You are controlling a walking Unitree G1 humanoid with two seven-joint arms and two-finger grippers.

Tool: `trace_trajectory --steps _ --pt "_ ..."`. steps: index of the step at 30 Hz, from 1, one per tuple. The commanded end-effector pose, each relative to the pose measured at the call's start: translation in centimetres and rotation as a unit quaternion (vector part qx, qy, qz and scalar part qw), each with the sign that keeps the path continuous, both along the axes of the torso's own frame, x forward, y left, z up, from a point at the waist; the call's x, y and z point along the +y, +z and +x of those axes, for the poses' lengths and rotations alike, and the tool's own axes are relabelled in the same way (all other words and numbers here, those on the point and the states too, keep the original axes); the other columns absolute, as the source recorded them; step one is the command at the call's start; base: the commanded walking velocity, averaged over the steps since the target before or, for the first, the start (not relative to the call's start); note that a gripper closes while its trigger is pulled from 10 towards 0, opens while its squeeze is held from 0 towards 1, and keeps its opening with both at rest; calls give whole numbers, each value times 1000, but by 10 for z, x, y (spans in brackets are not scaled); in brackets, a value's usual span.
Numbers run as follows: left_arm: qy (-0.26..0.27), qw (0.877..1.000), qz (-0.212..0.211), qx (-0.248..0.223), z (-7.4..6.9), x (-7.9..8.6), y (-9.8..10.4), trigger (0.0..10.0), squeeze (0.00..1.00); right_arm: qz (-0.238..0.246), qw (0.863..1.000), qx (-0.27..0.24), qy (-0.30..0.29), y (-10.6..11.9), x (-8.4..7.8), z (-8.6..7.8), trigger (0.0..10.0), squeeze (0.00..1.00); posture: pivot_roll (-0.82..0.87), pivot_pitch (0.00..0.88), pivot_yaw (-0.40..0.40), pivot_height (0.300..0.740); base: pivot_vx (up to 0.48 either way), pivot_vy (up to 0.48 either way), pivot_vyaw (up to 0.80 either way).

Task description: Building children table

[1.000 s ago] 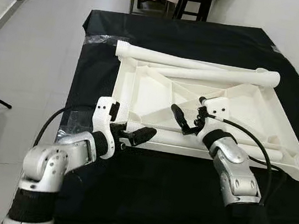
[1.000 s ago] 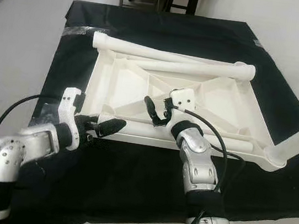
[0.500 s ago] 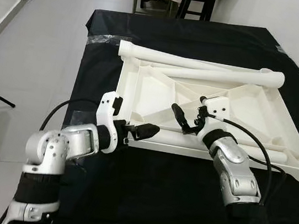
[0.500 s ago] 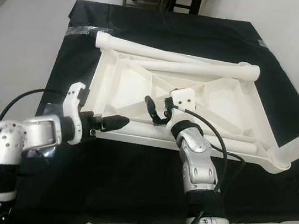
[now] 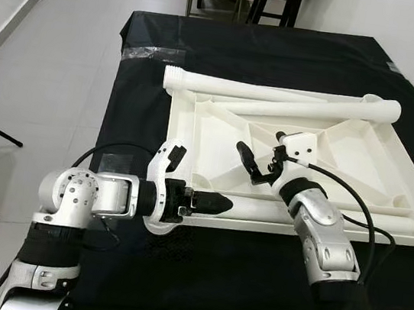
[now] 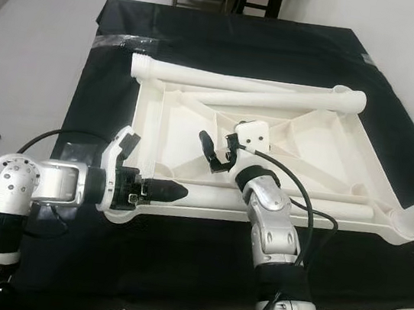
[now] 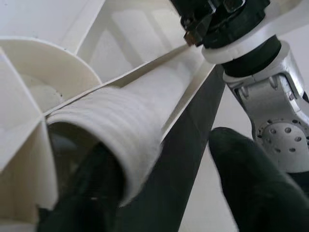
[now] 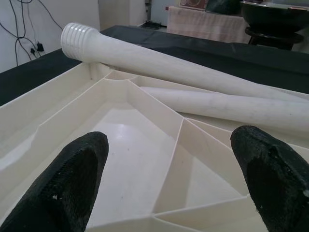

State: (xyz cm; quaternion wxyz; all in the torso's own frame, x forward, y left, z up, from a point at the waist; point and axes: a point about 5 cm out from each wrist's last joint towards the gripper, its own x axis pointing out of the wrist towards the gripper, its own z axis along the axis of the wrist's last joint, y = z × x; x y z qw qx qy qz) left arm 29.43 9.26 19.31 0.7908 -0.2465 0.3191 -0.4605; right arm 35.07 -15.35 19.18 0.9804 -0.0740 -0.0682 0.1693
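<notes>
Left hand point(image 5: 212, 200), fingers spread, now straddles the threaded end of the near leg point(image 5: 314, 214), having slid in from beside the tabletop point(image 5: 361, 157). Right hand point(image 5: 256, 162) hovers wide open over the upturned tabletop, unchanged.

left hand point(image 5: 212, 200) swung in low to the near table leg's point(image 5: 322, 215) threaded end, fingers straddling it

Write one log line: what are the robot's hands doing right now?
left gripper: open around threaded end of table leg | right gripper: open, above tabletop | three table legs not yet attached
</notes>
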Motion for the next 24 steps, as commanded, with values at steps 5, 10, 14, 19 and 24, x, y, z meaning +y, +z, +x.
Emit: trace_trajectory --steps 5,10,14,19,24 --pt "-38 998 7 47 -6 -2 -11 0 0 10 1000 -6 0 4 1 -1 10000 0 36 176 -52 740 0 0 0" --pt "-26 998 0 49 -3 1 -11 0 0 16 1000 -13 -5 7 0 -1 10000 0 35 177 -50 740 0 0 0" --pt "17 1000 -10 23 6 9 -3 0 0 37 999 -34 -19 16 -5 -1 10000 0 36 177 -50 740 0 0 0" --pt "74 995 -35 -59 12 33 33 0 0 140 986 -90 -31 49 -23 1 10000 0 43 179 -48 740 0 0 0" --pt "77 992 -37 -92 7 42 46 0 0 192 975 -113 -18 67 -29 -2 10000 0 45 179 -48 740 0 0 0"
